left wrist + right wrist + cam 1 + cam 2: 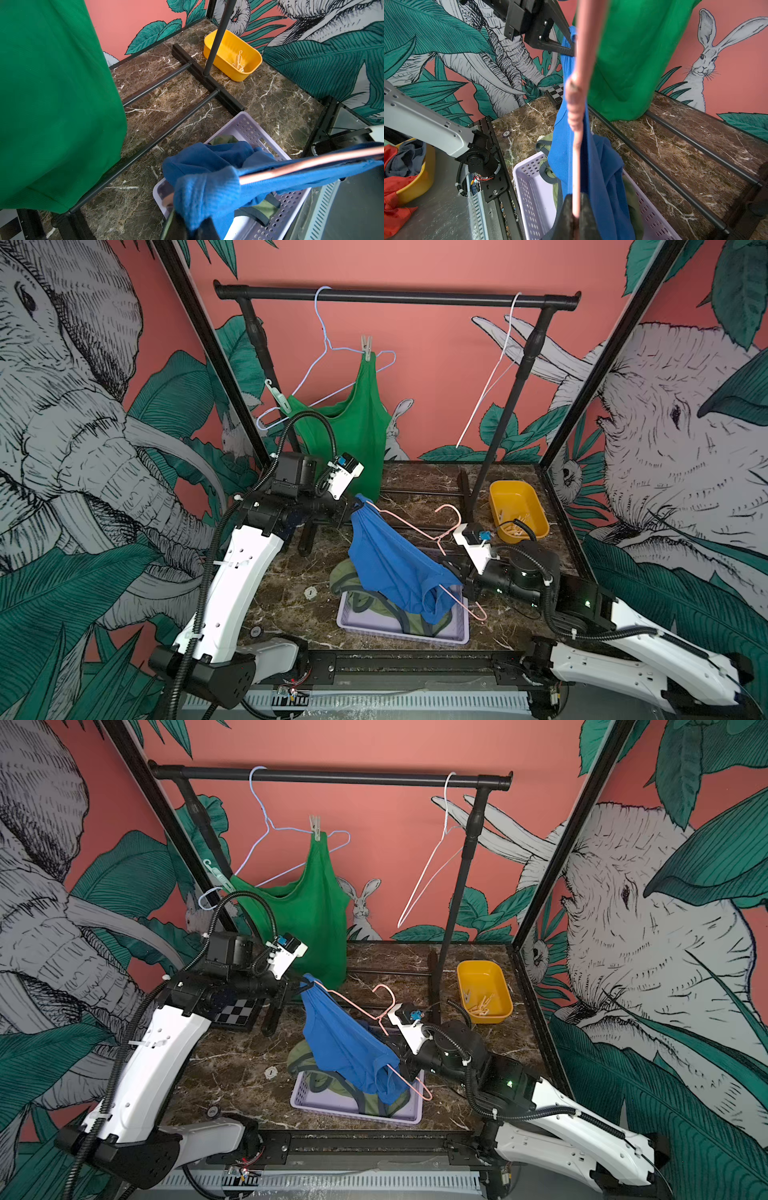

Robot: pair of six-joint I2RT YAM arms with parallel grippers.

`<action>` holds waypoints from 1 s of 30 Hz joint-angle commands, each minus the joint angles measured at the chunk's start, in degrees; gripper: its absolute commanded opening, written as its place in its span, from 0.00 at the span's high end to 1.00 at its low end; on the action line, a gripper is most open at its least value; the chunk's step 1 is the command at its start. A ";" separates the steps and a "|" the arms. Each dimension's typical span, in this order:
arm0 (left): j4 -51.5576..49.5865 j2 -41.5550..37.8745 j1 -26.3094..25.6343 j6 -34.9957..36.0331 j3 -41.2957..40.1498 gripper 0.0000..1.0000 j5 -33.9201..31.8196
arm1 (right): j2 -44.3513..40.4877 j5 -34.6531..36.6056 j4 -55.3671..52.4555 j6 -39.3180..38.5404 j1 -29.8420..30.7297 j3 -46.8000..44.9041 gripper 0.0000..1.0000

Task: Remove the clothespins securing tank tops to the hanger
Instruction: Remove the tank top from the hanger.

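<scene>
We are pinching the left gripper [353, 503] tight on the shoulder strap of the blue tank top [395, 568], where it is looping over the raised end of the pink hanger [576, 145]. Whether a clip is sitting under that fabric we cannot tell. Down the wire from it, the right gripper [576, 211] is pressing its jaws together on the bare hanger wire, holding the frame tilted. Below both hands the lavender basket [374, 630] is sitting with the olive top [345, 574] lying in it.

We are risking a snag. If the left hand is gripping cloth and wire together, the strap is going to stretch instead of sliding, or the wire may twist out of the right grip.

Above and beyond the left hand, the green tank top [357, 423] is hanging on the pale blue hanger [328, 346], pinned by a beige clothespin [366, 348] and a mint clothespin [279, 397]. Beyond the right hand, loose clothespins [513, 529] are lying in the yellow bin [536, 506].
</scene>
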 commanded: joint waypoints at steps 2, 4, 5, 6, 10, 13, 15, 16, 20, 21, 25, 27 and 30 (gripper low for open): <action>1.75 -2.19 1.60 -1.97 0.51 1.00 0.52 | -2.42 0.91 -0.15 0.45 0.39 -0.48 1.00; 2.15 -2.37 2.04 -2.39 0.16 1.00 0.76 | -3.64 1.10 -0.14 0.54 0.41 -0.96 1.00; 2.28 -2.46 2.17 -2.58 -0.07 1.00 0.62 | -4.21 1.12 0.00 0.58 0.49 -1.24 1.00; 2.46 -2.41 2.43 -2.83 -0.24 1.00 0.67 | -4.86 1.16 -0.01 0.77 0.38 -1.56 1.00; 2.92 -2.15 3.18 -3.85 0.04 1.00 0.63 | -6.81 1.52 -1.15 1.14 0.38 -2.20 1.00; 3.07 -1.75 3.43 -4.51 0.47 1.00 1.26 | -8.23 0.84 -1.11 1.61 0.51 -3.25 1.00; 3.23 -1.42 3.75 -4.99 0.72 1.00 1.79 | -8.48 -0.60 -1.67 1.69 0.40 -3.43 1.00; 3.27 -1.22 3.89 -5.20 0.88 1.00 2.03 | -8.26 -1.43 -2.13 1.72 0.38 -3.31 1.00; 3.45 -0.56 4.52 -5.97 1.84 1.00 2.10 | -6.45 -3.89 -3.44 1.20 0.46 -2.20 1.00; 3.45 -0.40 4.70 -6.23 2.02 1.00 1.99 | -5.94 -4.35 -3.77 1.09 0.37 -1.72 1.00; 3.96 -0.47 5.65 -7.41 1.52 1.00 1.80 | -5.55 -4.59 -3.35 0.71 0.43 -1.35 1.00; 4.48 -0.65 6.17 -8.21 1.16 1.00 1.94 | -6.28 -5.63 -2.04 0.57 0.42 -1.66 1.00; 4.75 -0.60 6.44 -8.21 0.70 1.00 3.16 | -7.15 -5.90 -0.14 0.09 0.38 -1.61 1.00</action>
